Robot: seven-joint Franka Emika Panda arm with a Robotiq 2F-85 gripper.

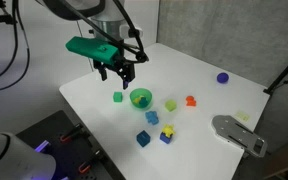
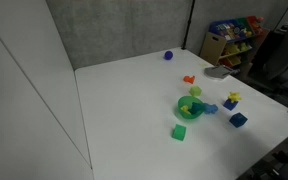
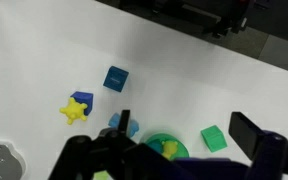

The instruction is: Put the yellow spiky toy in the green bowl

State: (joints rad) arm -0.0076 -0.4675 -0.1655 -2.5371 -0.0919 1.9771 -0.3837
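The yellow spiky toy [image 3: 75, 109] is star-shaped and lies on top of a dark blue cube [image 3: 83, 97]; it shows in both exterior views [image 1: 167, 129] [image 2: 232, 98]. The green bowl [image 3: 149, 143] sits near the table's middle in both exterior views [image 1: 141, 99] [image 2: 189, 109]. A small yellow lumpy thing [image 3: 168, 149] lies inside the bowl. My gripper [image 3: 184, 122] is open and empty, hovering above the table next to the bowl [image 1: 121, 72], well apart from the spiky toy.
Around the bowl lie a green cube [image 3: 214, 138], a lime block [image 1: 170, 104], a light blue piece [image 3: 130, 126] and a blue cube [image 3: 115, 78]. An orange toy [image 1: 191, 100], a purple ball [image 1: 223, 77] and a grey object [image 1: 239, 134] lie farther off.
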